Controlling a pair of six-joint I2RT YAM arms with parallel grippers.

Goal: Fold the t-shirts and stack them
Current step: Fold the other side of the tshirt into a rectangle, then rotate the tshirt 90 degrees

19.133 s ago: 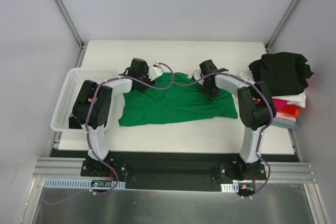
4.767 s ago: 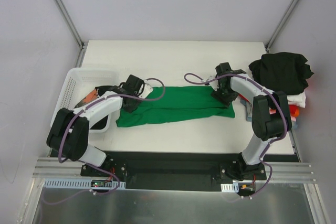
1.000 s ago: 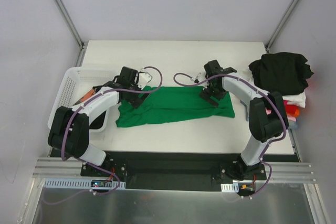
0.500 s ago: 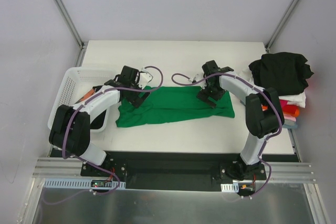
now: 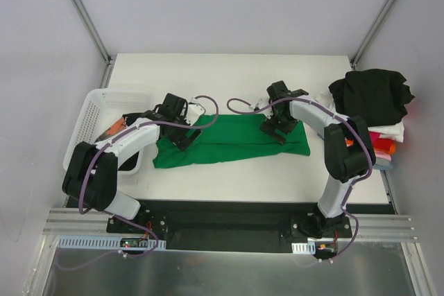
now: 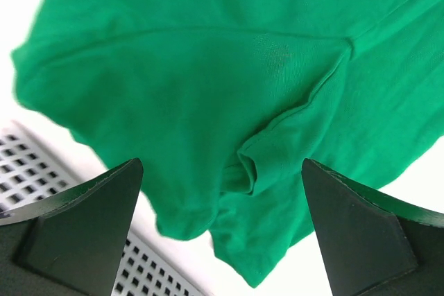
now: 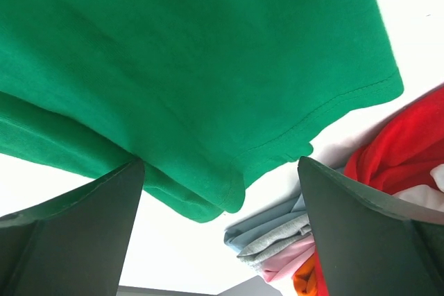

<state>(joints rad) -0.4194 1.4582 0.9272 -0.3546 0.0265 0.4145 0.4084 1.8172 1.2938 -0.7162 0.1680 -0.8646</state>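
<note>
Looks mid-fold on the green t-shirt point(image 5: 232, 141): your left gripper point(image 5: 183, 136) at its 9 o'clock end and right gripper point(image 5: 272, 130) near 3 gape empty; next, pinch both ends and fold.

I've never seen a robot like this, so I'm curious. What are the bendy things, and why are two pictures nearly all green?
Those are two robot arms, a left arm and a right arm, bolted at the near edge of a white table. The big picture comes from a camera above them. The other two come from small cameras on the wrists, so they show the green t-shirt up close, with the arm's own dark fingers at the bottom. The left gripper and right gripper sit over the shirt's two ends, both open, holding nothing. A white basket stands on the left; a pile of other shirts, black on top, on the right.
</note>
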